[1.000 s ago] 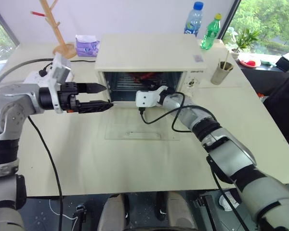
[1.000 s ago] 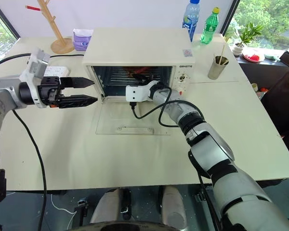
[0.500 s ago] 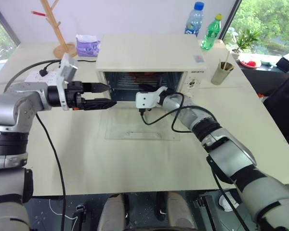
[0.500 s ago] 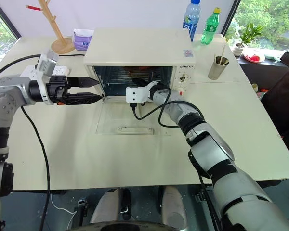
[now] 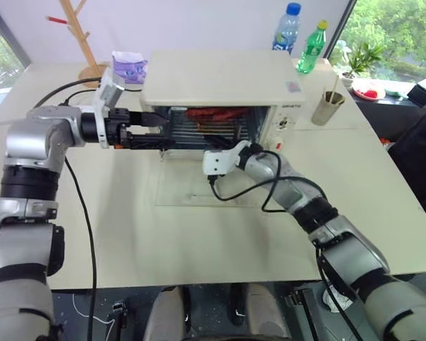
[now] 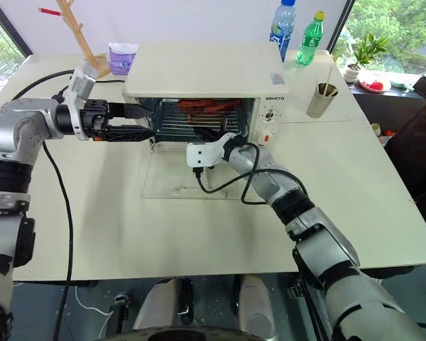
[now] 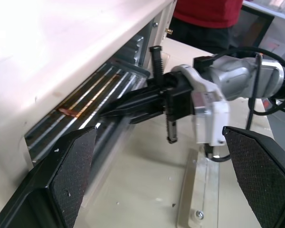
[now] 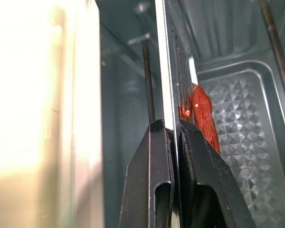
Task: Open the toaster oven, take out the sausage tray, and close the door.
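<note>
The boxy cream-white toaster oven (image 6: 206,78) stands towards the far side of the pale worktop (image 6: 199,227), its control panel with knobs and a red button on its right side. Its glass-paned door (image 6: 195,174), with a pale bar handle, lies folded down flat on the worktop in front of the open cavity.

The shallow silver metal sausage tray (image 5: 213,126) with its ridged rack and thin red sausages (image 5: 211,112) sits partly drawn out of the cavity, its front edge at the mouth of the oven above the lowered door.

The right gripper (image 5: 220,139) reaches level into the opening from the front. In the right wrist view its two black fingers (image 8: 152,190) are clenched on the thin front rim of the sausage tray, with a red sausage lying just beyond the rim. The left wrist view shows the same grip from the side, the right gripper's dark fingers pinching the tray's edge.

The left gripper (image 6: 138,121) points sideways at the left end of the oven's opening, its fingers (image 7: 69,175) spread wide and grasping nothing; they stand just beside the tray's left end, and I cannot tell whether they touch it.

Behind the oven stand a clear bottle with a blue cap (image 6: 282,21) and a green bottle (image 6: 310,39); a metal cup holding sticks (image 6: 318,99) is to its right. A wooden rack (image 6: 82,39) and a purple tissue pack (image 6: 119,57) are at the far left.
</note>
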Robot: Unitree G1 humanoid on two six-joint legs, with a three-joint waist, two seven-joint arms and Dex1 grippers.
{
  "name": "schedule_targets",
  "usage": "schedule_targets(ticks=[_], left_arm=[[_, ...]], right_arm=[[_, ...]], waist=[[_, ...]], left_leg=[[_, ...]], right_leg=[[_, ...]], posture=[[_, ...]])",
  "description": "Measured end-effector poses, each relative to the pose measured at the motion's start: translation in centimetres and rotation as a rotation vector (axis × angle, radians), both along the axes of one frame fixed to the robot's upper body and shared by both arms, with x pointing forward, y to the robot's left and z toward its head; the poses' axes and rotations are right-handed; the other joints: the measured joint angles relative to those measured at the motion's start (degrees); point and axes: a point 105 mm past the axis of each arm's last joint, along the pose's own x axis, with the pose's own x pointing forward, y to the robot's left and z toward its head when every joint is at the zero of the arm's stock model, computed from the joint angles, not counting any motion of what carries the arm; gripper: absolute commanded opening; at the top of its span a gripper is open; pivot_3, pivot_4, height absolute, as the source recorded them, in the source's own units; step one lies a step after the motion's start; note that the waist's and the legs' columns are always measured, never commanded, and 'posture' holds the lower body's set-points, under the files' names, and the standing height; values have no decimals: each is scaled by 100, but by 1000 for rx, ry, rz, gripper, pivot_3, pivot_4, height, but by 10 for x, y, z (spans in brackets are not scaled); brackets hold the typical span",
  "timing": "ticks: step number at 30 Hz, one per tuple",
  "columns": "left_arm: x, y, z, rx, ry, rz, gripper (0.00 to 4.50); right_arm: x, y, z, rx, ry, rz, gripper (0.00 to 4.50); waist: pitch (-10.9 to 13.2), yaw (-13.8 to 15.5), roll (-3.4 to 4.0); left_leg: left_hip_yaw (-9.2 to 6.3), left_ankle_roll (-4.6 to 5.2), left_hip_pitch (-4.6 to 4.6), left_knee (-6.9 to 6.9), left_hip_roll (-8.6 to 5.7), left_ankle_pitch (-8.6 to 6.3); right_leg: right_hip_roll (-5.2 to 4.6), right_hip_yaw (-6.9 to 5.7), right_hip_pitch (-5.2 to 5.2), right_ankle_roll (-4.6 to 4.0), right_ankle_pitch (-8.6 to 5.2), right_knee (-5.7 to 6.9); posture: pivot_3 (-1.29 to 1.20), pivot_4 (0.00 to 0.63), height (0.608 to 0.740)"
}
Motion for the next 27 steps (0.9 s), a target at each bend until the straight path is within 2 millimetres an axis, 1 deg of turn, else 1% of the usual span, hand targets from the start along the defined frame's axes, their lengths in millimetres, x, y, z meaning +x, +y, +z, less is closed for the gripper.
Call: schedule_targets(ticks=[9,12,21,24,27], left_arm=[[4,2,-3,11,6,-11,4500],[5,2,-3,17,9,-10,4500],[3,2,-4,21,17,-19,4500],[-2,6,-4,25,43,-17,4500],[-15,16,-8,26,93,-11,4500]], right_arm=[[-28,-12,-7,-21,-11,22,73],[-36,-20,-7,-56,-26,31,73],[-55,-29,-10,-91,-34,82,73],[-65,-32,-14,-119,-29,119,73],[-74,-33,-21,-140,-10,157,73]], waist=[[-1,90,-2],[-1,166,-2],[1,174,-4],[2,142,-6],[3,89,-7]], left_leg=[[-7,17,-2,4,-7,-10],[-8,18,-2,4,-8,-10],[-17,19,-7,4,-16,-11],[-16,19,-6,4,-15,-11],[-16,19,-6,3,-10,-11]], right_leg=[[-3,0,6,0,0,-3],[-3,0,7,1,0,-5],[-5,-1,10,1,-1,-10],[-5,-1,10,2,-1,-10],[-2,-1,6,2,-1,-9]], posture=[[0,150,722],[0,150,722],[0,150,722],[0,150,722],[0,150,722]])
